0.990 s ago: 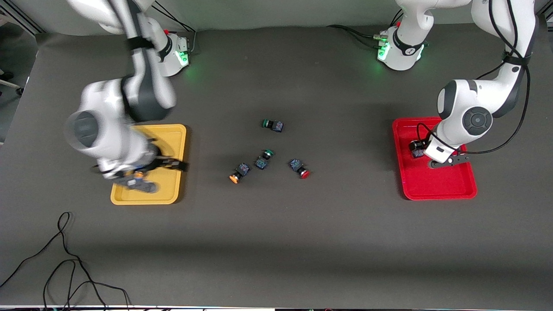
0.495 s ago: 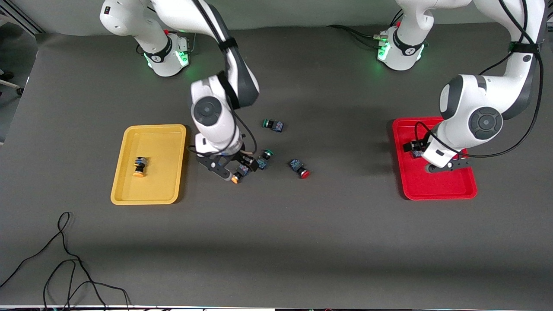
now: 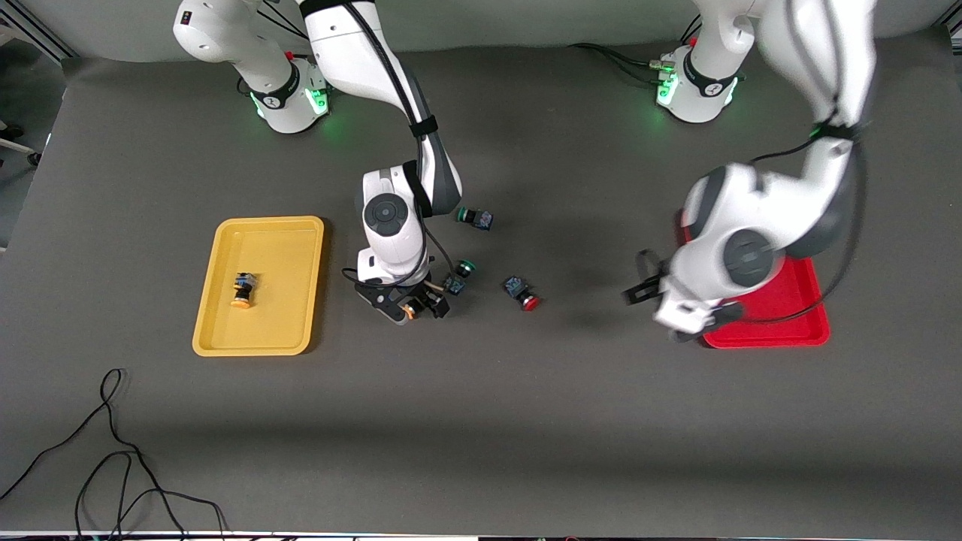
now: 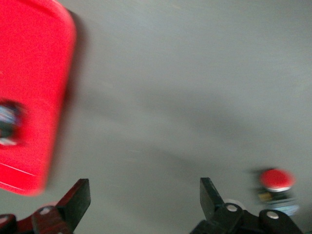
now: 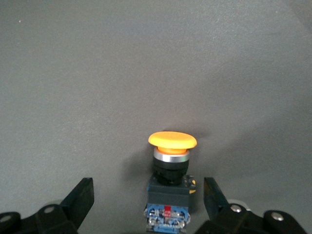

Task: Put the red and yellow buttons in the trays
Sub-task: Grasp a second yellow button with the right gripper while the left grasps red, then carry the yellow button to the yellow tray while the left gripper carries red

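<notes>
Toward the right arm's end of the table we see the yellow tray (image 3: pixel 259 285), a yellow button (image 3: pixel 242 291) lying in it. Next, our right gripper (image 3: pixel 409 304) sits low with fingers apart, straddling a second yellow button (image 5: pixel 171 178). At its 2 o'clock lie two green buttons (image 3: pixel 460 275), (image 3: pixel 475 218). A red button (image 3: pixel 521 293) lies on the table at 3 o'clock from that gripper. Our left gripper (image 3: pixel 680 304), spread wide and holding nothing, hangs over the table beside the red tray (image 3: pixel 782 315), where another red button (image 4: pixel 7 122) rests.
</notes>
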Available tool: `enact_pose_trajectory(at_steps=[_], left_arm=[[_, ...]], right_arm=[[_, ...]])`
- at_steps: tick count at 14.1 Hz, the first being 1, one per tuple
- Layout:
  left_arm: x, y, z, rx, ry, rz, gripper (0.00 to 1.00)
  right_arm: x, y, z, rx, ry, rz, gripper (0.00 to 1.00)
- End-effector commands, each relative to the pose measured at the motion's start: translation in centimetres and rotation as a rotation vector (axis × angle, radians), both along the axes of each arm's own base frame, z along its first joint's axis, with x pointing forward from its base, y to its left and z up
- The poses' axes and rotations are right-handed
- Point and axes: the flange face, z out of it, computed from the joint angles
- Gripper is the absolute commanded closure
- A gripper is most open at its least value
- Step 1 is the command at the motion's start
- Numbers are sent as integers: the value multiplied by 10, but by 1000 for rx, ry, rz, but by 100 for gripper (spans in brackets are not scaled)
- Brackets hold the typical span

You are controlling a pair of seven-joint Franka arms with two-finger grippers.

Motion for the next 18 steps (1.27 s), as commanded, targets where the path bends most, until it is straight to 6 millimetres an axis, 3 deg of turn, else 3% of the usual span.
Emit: enact_pose_trajectory(at_steps=[1, 4, 6, 7, 9, 11, 12, 14, 16, 17, 18], left_arm=[[-2, -90, -35, 46, 44, 177, 0], [-8, -133, -59, 35, 10, 228, 0], [-20, -164, -78, 18, -23, 273, 1], [-20, -166, -82, 17, -35, 293, 1], [-20, -167, -93, 18, -37, 288, 3], [-29, -178, -100, 9, -52, 283, 6], [-28, -178, -102, -2, -62, 295, 10], [-35, -189, -109, -14, -71, 286, 16], [-44, -198, -123, -16, -77, 271, 33], [-45, -197, -126, -17, -80, 269, 49], [-46, -196, -127, -11, -77, 266, 74]], right_arm=[[-1, 3, -3, 27, -3, -14, 0], [-2, 3, -11, 15, -19, 9, 7], [-1, 1, -11, 12, -25, 26, 25], [-2, 0, -12, 9, -21, 42, 39], [-3, 0, -10, 11, -12, 67, 59], [-1, -3, -1, 16, 6, 99, 64], [2, -7, 11, 25, 40, 109, 65], [15, -26, 55, 57, 107, 120, 65], [29, -43, 101, 87, 163, 166, 65], [34, -53, 126, 100, 194, 206, 65], [39, -66, 152, 100, 218, 273, 65]])
